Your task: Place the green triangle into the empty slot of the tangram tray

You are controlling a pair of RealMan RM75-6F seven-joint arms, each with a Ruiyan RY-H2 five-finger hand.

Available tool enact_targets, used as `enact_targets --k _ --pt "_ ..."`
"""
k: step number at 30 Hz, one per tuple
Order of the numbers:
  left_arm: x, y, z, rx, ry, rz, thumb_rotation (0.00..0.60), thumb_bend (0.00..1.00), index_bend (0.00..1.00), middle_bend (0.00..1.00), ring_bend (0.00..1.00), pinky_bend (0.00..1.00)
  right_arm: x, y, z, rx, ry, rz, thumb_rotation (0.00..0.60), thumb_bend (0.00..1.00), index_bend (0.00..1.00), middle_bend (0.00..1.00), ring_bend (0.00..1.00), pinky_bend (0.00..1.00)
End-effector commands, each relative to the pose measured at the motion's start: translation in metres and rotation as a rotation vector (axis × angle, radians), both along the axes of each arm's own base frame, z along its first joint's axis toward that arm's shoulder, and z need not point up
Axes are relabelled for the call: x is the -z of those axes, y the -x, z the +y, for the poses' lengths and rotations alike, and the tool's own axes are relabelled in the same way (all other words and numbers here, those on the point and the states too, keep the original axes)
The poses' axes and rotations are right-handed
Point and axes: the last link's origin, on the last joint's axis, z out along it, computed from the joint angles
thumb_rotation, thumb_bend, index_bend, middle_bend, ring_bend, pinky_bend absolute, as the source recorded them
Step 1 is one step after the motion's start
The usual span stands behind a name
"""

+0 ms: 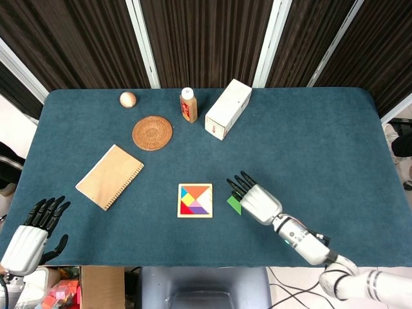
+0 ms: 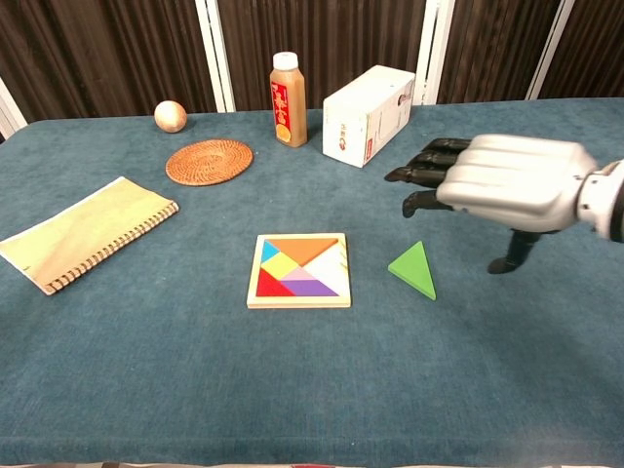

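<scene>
The green triangle (image 2: 414, 269) lies flat on the blue cloth, just right of the tangram tray (image 2: 298, 300). The tray is a small wooden square filled with coloured pieces except for a white slot on its right side. My right hand (image 2: 492, 183) hovers above the triangle with its fingers apart, holding nothing. In the head view this right hand (image 1: 255, 199) covers only the far part of the green triangle (image 1: 233, 205), next to the tangram tray (image 1: 195, 214). My left hand (image 1: 30, 232) stays off the table's near left corner, fingers spread and empty.
A spiral notebook (image 1: 110, 176) lies left of the tray. Further back are a round woven coaster (image 1: 152, 132), a wooden ball (image 1: 128, 99), a bottle (image 1: 188, 105) and a white box (image 1: 228, 109).
</scene>
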Motion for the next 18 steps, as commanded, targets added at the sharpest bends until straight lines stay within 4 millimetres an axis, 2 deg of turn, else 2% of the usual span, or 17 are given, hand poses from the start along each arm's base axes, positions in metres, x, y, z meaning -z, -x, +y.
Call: enact_targets --k 1,9,18 --pt "0.0 0.0 0.0 0.0 -0.002 -0.001 0.6 0.48 0.0 0.03 0.02 0.07 0.015 -0.003 -0.008 -0.015 -0.004 0.04 0.6 0.28 0.38 0.0 0.0 0.0" --pt "0.0 0.001 0.002 -0.008 -0.003 0.0 0.6 0.48 0.0 0.03 0.02 0.07 0.042 0.0 -0.013 -0.011 -0.022 0.089 0.6 0.34 0.4 0.0 0.0 0.0" --pt "-0.001 0.002 0.003 -0.011 -0.006 -0.002 0.6 0.48 0.0 0.03 0.02 0.07 0.054 0.001 -0.019 0.005 -0.015 0.1 0.6 0.36 0.42 0.0 0.0 0.0"
